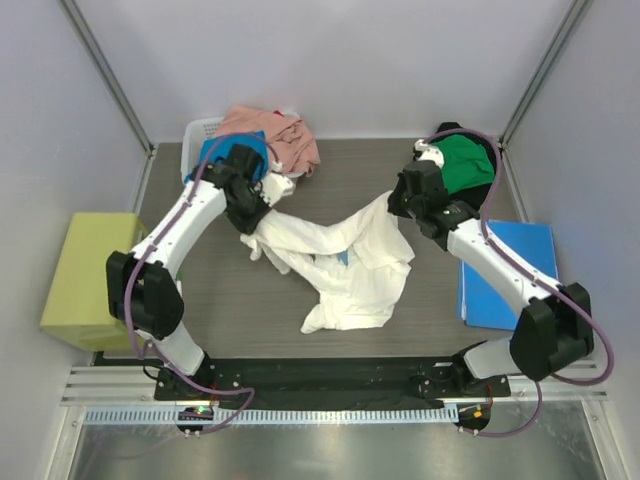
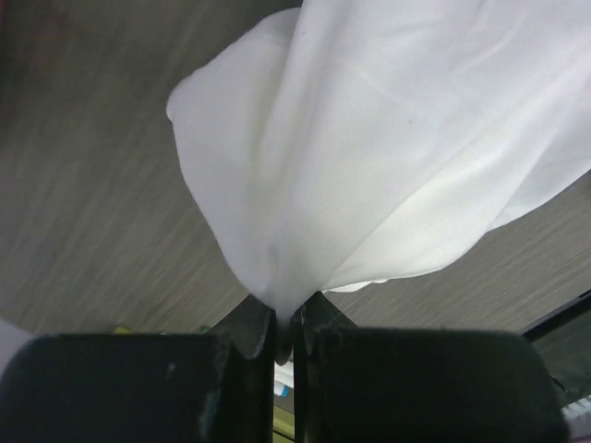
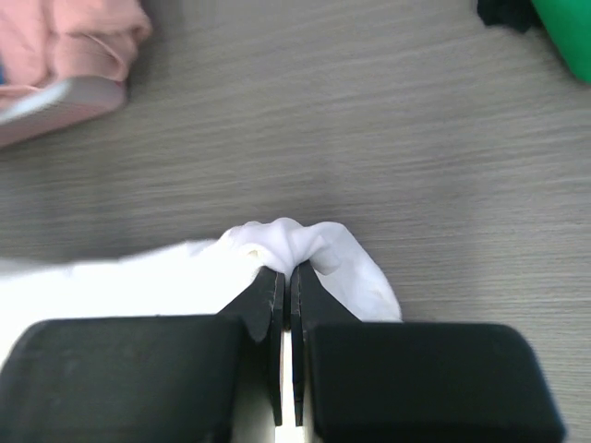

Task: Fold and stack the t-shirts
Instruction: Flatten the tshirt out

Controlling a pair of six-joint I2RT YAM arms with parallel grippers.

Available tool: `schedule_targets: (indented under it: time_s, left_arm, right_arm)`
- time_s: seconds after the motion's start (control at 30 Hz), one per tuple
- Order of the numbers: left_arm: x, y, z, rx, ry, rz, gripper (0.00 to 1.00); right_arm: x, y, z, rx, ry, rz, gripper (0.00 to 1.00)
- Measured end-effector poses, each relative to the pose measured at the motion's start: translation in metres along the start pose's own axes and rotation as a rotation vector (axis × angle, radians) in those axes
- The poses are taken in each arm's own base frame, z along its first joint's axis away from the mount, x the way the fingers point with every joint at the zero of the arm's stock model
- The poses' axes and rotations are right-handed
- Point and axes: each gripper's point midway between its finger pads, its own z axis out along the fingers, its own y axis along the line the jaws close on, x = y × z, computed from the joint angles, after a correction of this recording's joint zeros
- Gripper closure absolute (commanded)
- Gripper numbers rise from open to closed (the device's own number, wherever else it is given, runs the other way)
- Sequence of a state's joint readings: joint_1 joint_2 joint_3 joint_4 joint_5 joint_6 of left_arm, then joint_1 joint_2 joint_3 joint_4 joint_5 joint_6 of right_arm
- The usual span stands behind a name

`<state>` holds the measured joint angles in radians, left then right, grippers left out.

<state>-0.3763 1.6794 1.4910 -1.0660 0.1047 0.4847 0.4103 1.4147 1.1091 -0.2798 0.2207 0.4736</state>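
A white t-shirt (image 1: 345, 265) with a small blue print hangs crumpled between both grippers over the table's middle. My left gripper (image 1: 252, 218) is shut on its left end; in the left wrist view the cloth (image 2: 369, 157) billows from the closed jaws (image 2: 284, 318). My right gripper (image 1: 400, 205) is shut on its right end, where a bunch of white cloth (image 3: 305, 245) sits at the jaws (image 3: 286, 277). A salmon pink shirt (image 1: 275, 135) and a bright blue one (image 1: 215, 152) lie in the white basket (image 1: 200, 132). A green shirt (image 1: 468, 160) on a black one (image 1: 445, 132) lies back right.
A stiff blue folder (image 1: 505, 270) lies on the table's right side under the right arm. A yellow-green box (image 1: 90, 275) stands on the table's left edge. The basket's rim and pink cloth show in the right wrist view (image 3: 65, 55).
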Motion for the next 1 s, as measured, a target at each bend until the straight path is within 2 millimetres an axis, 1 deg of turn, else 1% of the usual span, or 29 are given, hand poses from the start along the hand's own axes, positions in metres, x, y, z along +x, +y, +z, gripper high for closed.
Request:
schedule_targets:
  time_s: [0.03, 0.07, 0.1, 0.13, 0.23, 0.3, 0.4, 0.5, 0.57, 0.6, 0.63, 0.67, 0.73, 0.77, 0.83, 0.87, 0.9, 0.93, 0.97, 1.0]
  left_arm:
    - [-0.01, 0.012, -0.02, -0.034, -0.045, -0.01, 0.92]
    - [-0.015, 0.019, -0.034, -0.059, -0.074, -0.014, 0.9]
    - [-0.017, 0.024, -0.051, -0.084, -0.101, -0.015, 0.84]
    - [-0.018, 0.026, -0.067, -0.105, -0.123, -0.012, 0.82]
    - [-0.01, 0.015, -0.108, -0.133, -0.165, 0.017, 0.75]
    - [-0.003, 0.006, -0.127, -0.147, -0.189, 0.034, 0.73]
    - [0.006, -0.004, -0.154, -0.171, -0.228, 0.061, 0.73]
    - [0.005, -0.007, -0.187, -0.221, -0.295, 0.076, 0.73]
    - [-0.002, -0.005, -0.218, -0.286, -0.375, 0.084, 0.77]
    - [-0.003, -0.005, -0.236, -0.325, -0.418, 0.09, 0.83]
    - [-0.003, -0.005, -0.25, -0.357, -0.452, 0.094, 0.85]
    - [0.0, -0.008, -0.269, -0.4, -0.497, 0.105, 0.89]
    - [0.007, -0.014, -0.294, -0.455, -0.555, 0.119, 0.91]
    - [0.011, -0.017, -0.301, -0.468, -0.572, 0.121, 0.94]
    - [0.02, -0.026, -0.309, -0.475, -0.602, 0.128, 0.95]
    - [0.021, -0.032, -0.305, -0.448, -0.612, 0.138, 0.9]
    - [0.02, -0.036, -0.296, -0.414, -0.604, 0.147, 0.82]
    - [0.017, -0.04, -0.283, -0.362, -0.588, 0.156, 0.75]
    - [0.013, -0.045, -0.265, -0.296, -0.56, 0.166, 0.62]
    - [0.007, -0.048, -0.249, -0.241, -0.532, 0.177, 0.58]
  right_arm:
    - [-0.008, 0.003, -0.01, -0.018, -0.022, 0.006, 0.99]
    - [-0.014, 0.004, -0.019, -0.03, -0.039, 0.011, 0.99]
    - [-0.022, 0.007, -0.031, -0.049, -0.063, 0.018, 0.99]
    - [-0.031, 0.009, -0.045, -0.07, -0.091, 0.025, 0.99]
    - [-0.057, 0.016, -0.096, -0.155, -0.187, 0.051, 0.99]
    - [-0.072, 0.02, -0.134, -0.221, -0.254, 0.066, 0.99]
    - [-0.089, 0.02, -0.203, -0.328, -0.366, 0.083, 0.99]
    - [-0.1, 0.018, -0.259, -0.4, -0.435, 0.09, 0.99]
    - [-0.111, 0.018, -0.3, -0.451, -0.493, 0.095, 0.99]
    - [-0.116, 0.018, -0.314, -0.467, -0.515, 0.098, 0.99]
    - [-0.121, 0.017, -0.332, -0.485, -0.538, 0.103, 0.99]
    - [-0.125, 0.017, -0.345, -0.499, -0.557, 0.108, 0.99]
    - [-0.13, 0.018, -0.362, -0.525, -0.577, 0.112, 0.99]
    - [-0.132, 0.019, -0.368, -0.536, -0.581, 0.114, 0.99]
    - [-0.129, 0.02, -0.368, -0.545, -0.564, 0.114, 0.99]
    - [-0.126, 0.021, -0.364, -0.543, -0.544, 0.111, 0.99]
    - [-0.123, 0.022, -0.358, -0.538, -0.523, 0.109, 0.99]
    - [-0.119, 0.023, -0.35, -0.53, -0.499, 0.106, 0.99]
    - [-0.117, 0.024, -0.343, -0.522, -0.478, 0.103, 0.99]
    - [-0.113, 0.025, -0.334, -0.512, -0.453, 0.1, 0.99]
